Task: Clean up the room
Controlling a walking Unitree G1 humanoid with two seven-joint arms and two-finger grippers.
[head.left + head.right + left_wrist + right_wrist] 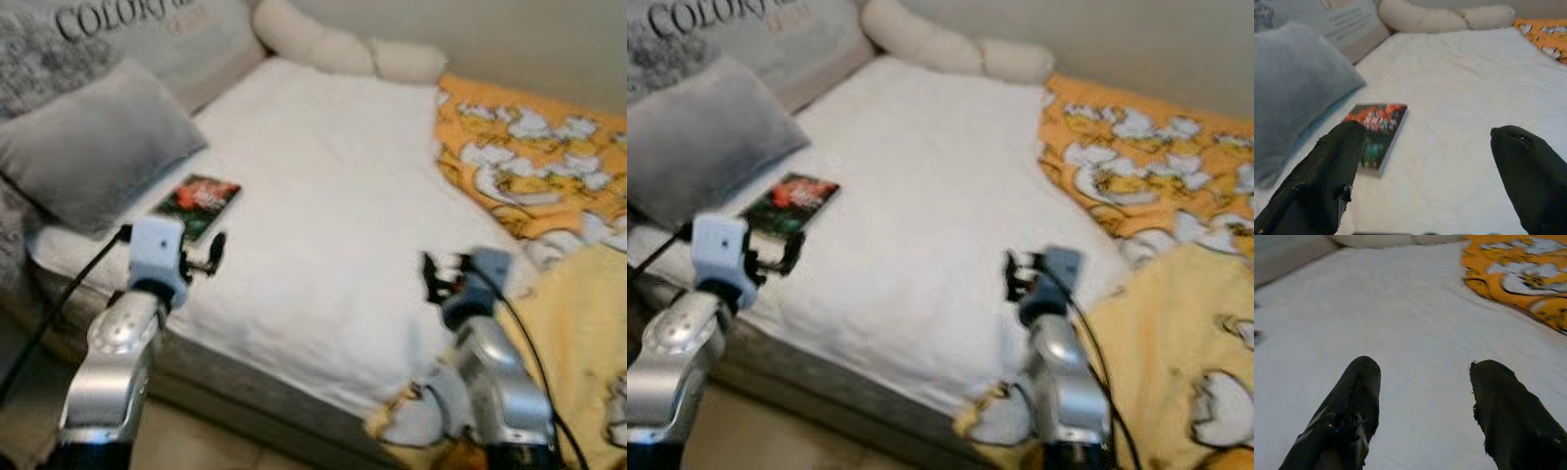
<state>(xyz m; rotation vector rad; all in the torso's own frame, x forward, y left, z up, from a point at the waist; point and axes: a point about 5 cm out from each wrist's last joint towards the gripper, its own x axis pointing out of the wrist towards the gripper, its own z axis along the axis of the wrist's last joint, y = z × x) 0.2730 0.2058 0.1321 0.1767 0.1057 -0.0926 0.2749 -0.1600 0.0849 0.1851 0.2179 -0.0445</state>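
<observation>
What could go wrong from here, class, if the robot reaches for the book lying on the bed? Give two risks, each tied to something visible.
1. The book lies flat on the soft white sheet; the open left gripper may press it into the bedding or pinch sheet instead of the cover.
2. The grey pillow sits close beside the book, so the left gripper's approach could nudge the pillow or push the book under it.

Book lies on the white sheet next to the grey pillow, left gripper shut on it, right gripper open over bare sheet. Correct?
Not quite. The left gripper is open and short of the book, as the left wrist view shows. The rest holds: the book lies on the white sheet next to the grey pillow, right gripper open over bare sheet.
</observation>
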